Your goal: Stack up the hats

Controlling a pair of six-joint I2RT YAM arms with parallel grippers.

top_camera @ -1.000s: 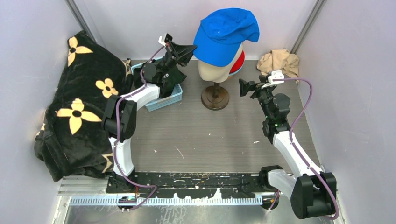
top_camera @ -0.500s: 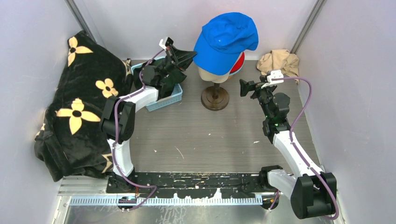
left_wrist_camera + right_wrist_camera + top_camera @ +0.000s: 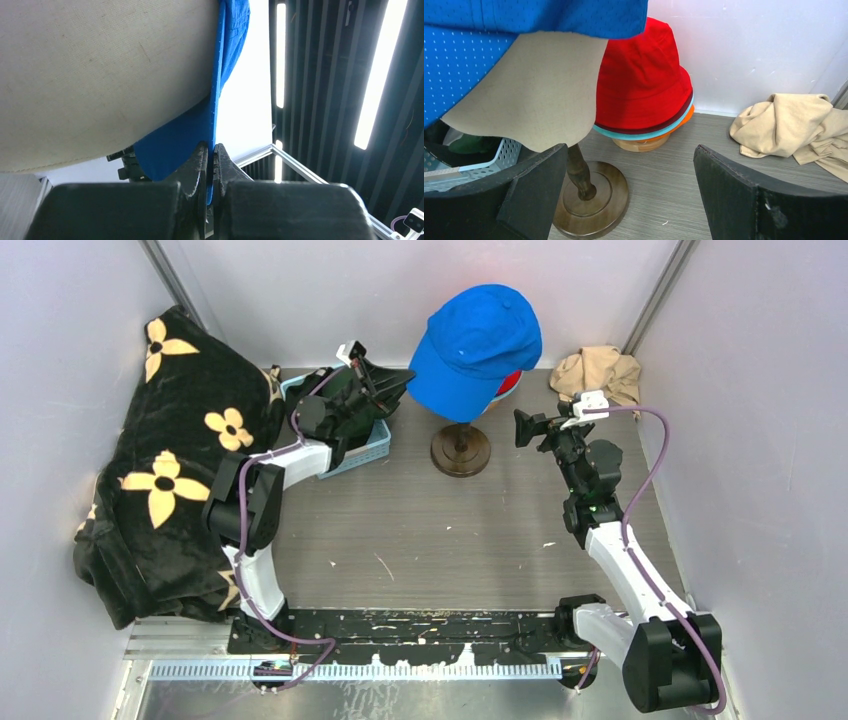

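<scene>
1. A blue cap [image 3: 475,345] sits tilted over a cream cap on a wooden stand [image 3: 461,448]. The left gripper [image 3: 210,152] pinches its brim, lowering it on.
2. Just behind, a red hat [image 3: 639,85] tops a pile with teal and orange rims showing, a separate stack.
3. The right gripper [image 3: 522,426] hangs nearby, jaws wide, holding nothing.
4. A grey wood-grain table [image 3: 450,530] carries a blue basket [image 3: 360,452], a black flowered blanket [image 3: 170,470] and a beige rag [image 3: 600,370]; pale walls [image 3: 760,390] close it in.

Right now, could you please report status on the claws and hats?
Left claw shut on brim of blue fabric baseball cap, cap over cream cap. Right claw open, empty. Red fabric bucket hat behind caps.
</scene>
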